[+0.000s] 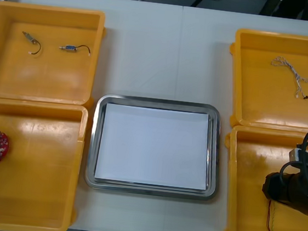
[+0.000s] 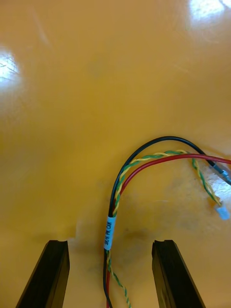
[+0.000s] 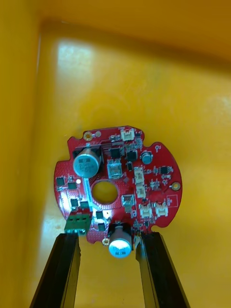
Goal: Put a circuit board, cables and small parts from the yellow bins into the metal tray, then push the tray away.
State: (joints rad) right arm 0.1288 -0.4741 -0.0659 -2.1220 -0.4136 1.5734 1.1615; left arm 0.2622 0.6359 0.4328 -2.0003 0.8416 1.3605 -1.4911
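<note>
Left gripper point(image 3: 108, 239) is down in the near left yellow bin point(image 1: 36, 191), right by its outer wall. Its fingers point(image 3: 65, 269) are part open over the near edge of the round red circuit board point(image 3: 115, 185) — hasn't got hold of it, w/ a silver capacitor btwn the tips. Right gripper point(image 2: 110, 243) is low in the near right yellow bin point(image 1: 254, 159), spread wide. A cable bundle point(image 2: 144, 161) (black, red + a yellow/green twisted pair) lies on the bin floor btwn the fingers, clear of both. Metal tray point(image 1: 158, 102) sits in the middle btwn the bins, white inside. Far left bin point(image 1: 4, 72) has two small metal parts point(image 1: 72, 47) w/ black leads — far right bin point(image 1: 243, 103) has a pale twisted cable point(image 1: 293, 75).
</note>
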